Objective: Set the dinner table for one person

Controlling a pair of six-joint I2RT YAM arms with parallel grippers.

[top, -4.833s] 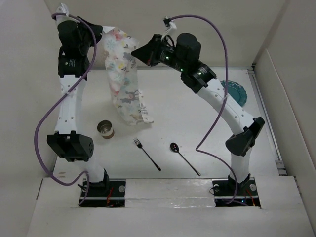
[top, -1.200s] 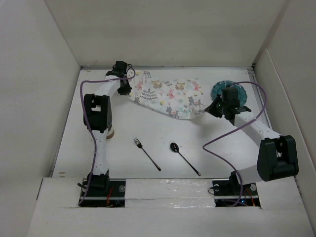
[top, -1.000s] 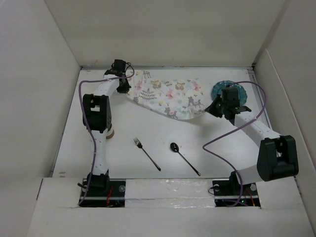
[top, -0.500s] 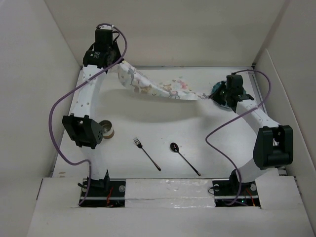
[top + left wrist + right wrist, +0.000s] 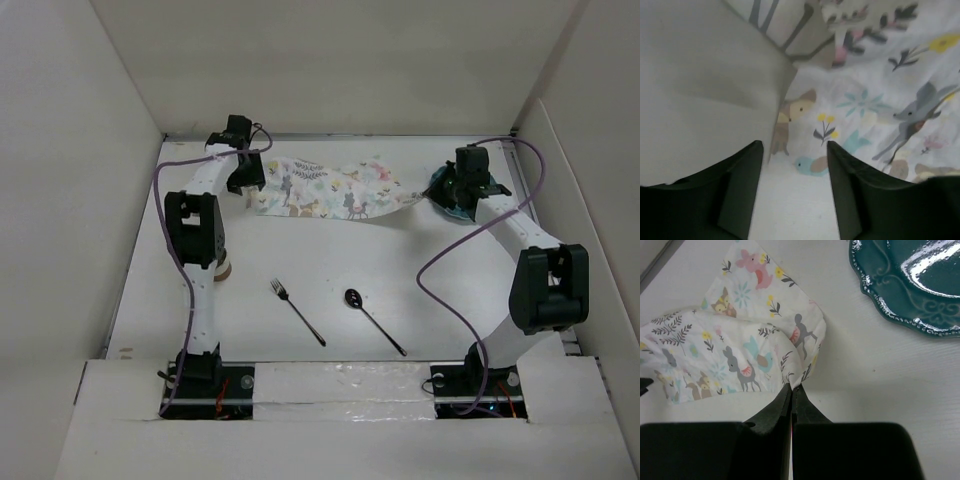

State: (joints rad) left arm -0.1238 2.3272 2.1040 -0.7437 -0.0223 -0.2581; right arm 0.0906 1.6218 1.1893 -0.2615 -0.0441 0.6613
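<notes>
The pale placemat (image 5: 330,190), printed with animals and leaves, lies stretched across the far side of the white dinner table (image 5: 400,270). My left gripper (image 5: 247,177) hovers over its left end. In the left wrist view this gripper (image 5: 795,150) is open, with the placemat (image 5: 880,100) flat below and nothing between the fingers. My right gripper (image 5: 428,195) is shut on the placemat's right corner (image 5: 800,340), which is pinched at the fingertips (image 5: 792,386). A teal plate (image 5: 910,285) sits just beyond that corner.
The teal plate (image 5: 458,207) is partly hidden under my right arm. A black fork (image 5: 297,312) and a black spoon (image 5: 372,320) lie near the front centre. A small cup (image 5: 224,268) stands behind my left arm. White walls enclose the table.
My left arm has come down from its raised position and its jaws have opened, letting go of the placemat's left end, which now lies on the table. The right gripper still pinches its corner.
</notes>
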